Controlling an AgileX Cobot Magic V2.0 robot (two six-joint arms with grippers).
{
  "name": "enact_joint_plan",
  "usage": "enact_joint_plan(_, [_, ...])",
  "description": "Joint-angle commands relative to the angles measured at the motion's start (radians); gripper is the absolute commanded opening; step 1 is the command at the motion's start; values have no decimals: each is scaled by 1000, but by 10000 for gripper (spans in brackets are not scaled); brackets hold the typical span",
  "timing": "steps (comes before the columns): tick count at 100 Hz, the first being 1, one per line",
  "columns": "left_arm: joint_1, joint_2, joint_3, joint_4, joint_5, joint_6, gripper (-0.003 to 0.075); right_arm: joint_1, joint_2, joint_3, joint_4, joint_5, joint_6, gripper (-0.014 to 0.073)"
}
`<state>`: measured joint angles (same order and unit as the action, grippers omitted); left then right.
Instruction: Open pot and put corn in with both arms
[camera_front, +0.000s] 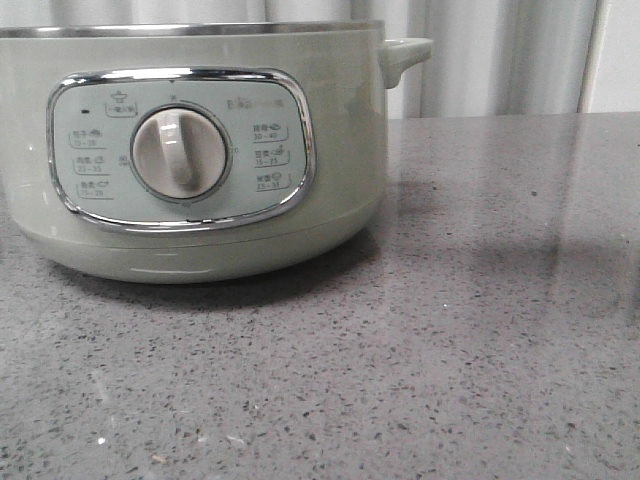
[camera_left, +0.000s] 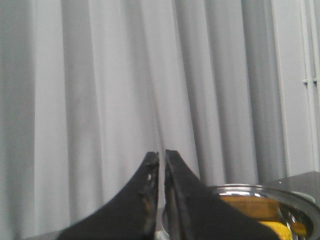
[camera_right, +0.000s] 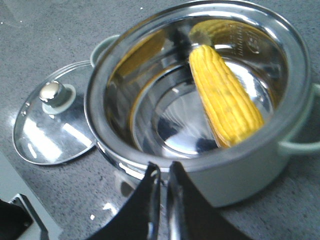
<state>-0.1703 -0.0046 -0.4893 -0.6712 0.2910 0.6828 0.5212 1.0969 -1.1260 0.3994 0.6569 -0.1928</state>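
The pale sage-green pot (camera_front: 190, 160) fills the left of the front view, with its cream knob (camera_front: 180, 153) and a side handle (camera_front: 405, 52). In the right wrist view the pot (camera_right: 200, 95) stands open and the yellow corn (camera_right: 225, 97) lies inside it against the steel wall. My right gripper (camera_right: 163, 167) is shut and empty, above the pot's rim. My left gripper (camera_left: 161, 155) is shut and empty, raised toward the curtain; the pot's rim (camera_left: 260, 192) and a bit of the corn (camera_left: 280, 230) show behind it. Neither gripper shows in the front view.
The glass lid (camera_right: 52, 120) with its knob lies flat on the grey speckled counter (camera_front: 480, 330) beside the pot. A grey curtain (camera_left: 125, 90) hangs behind the table.
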Motion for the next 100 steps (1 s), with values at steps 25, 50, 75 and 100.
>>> enact_joint_plan(25, [1,2,96,-47,-48,0,-20,3,-327,323,-78,-247,-11,-74])
enact_joint_plan(50, [1,2,197,-94,-145,0,-20,0,-577,570,-102,-465,-11,-74])
enact_joint_plan(75, [1,2,249,-121,-163,0,-20,-1,-778,798,-104,-679,-11,-74])
enact_joint_plan(100, [1,2,308,-107,-237,0,-20,-34,-883,922,-104,-702,-11,-74])
